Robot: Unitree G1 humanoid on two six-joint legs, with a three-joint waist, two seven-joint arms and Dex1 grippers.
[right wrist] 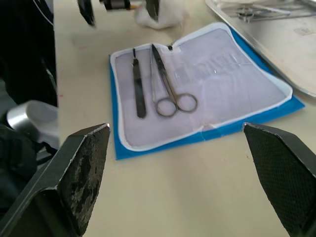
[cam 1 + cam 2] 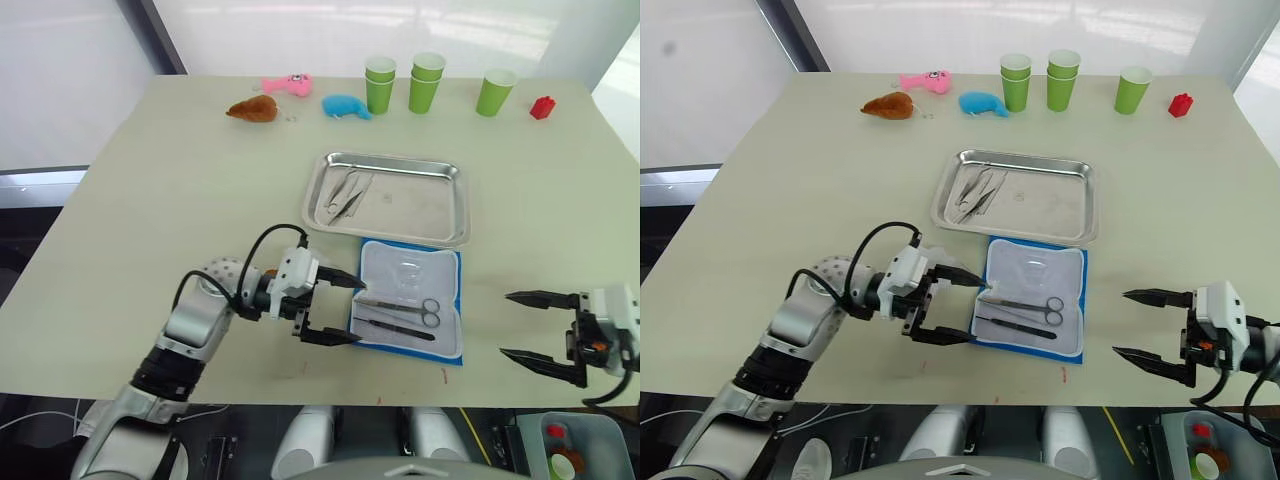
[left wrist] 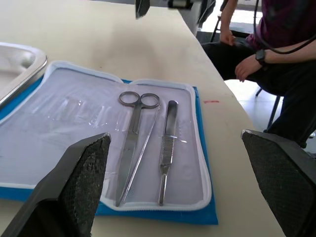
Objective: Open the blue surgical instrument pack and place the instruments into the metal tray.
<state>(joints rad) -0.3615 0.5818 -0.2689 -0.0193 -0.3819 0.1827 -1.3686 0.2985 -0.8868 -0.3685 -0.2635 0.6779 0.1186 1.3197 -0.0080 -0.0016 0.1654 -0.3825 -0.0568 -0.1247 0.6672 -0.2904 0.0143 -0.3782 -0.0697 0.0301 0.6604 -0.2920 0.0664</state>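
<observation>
We see the blue surgical instrument pack [image 2: 410, 302] lying open on the table [image 2: 150, 200], just in front of the metal tray [image 2: 445, 200], which already holds some instruments [image 2: 345, 195]. Scissors [image 3: 133, 143] and a flat-handled tool [image 3: 167, 143] remain on the lining. Our left gripper [image 2: 338, 308] is spread wide at the pack's left edge; the right gripper [image 2: 535, 327] is also wide apart, to the right of the pack. We judge the transfer half done; next the left gripper must close on the scissors.

Shiny steel tray [image 2: 455, 205], cloth pack [image 2: 450, 300]
</observation>
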